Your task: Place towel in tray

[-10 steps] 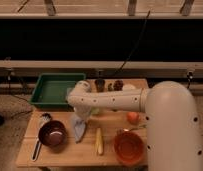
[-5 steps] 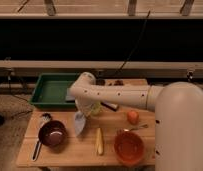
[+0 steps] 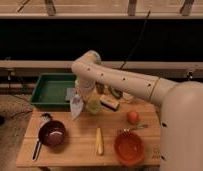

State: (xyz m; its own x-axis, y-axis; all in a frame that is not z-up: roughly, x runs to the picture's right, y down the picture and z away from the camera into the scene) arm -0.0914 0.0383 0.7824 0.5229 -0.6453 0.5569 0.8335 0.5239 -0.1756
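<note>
A green tray (image 3: 51,90) stands at the back left of the wooden table (image 3: 77,142). A pale towel (image 3: 76,106) hangs in the air in front of the tray's front right corner, held from above by my gripper (image 3: 78,95). The white arm (image 3: 125,82) reaches in from the right and bends down over the towel. The towel's lower tip dangles above the table, clear of the tray.
A dark bowl (image 3: 52,133) and a spoon (image 3: 40,137) lie at front left. A corn cob (image 3: 99,141), an orange bowl (image 3: 129,147), an orange fruit (image 3: 132,117), a yellow-green cup (image 3: 93,106) and a small box (image 3: 110,102) lie around.
The gripper has lifted the towel off the table and carried it up and left, toward the green tray.
</note>
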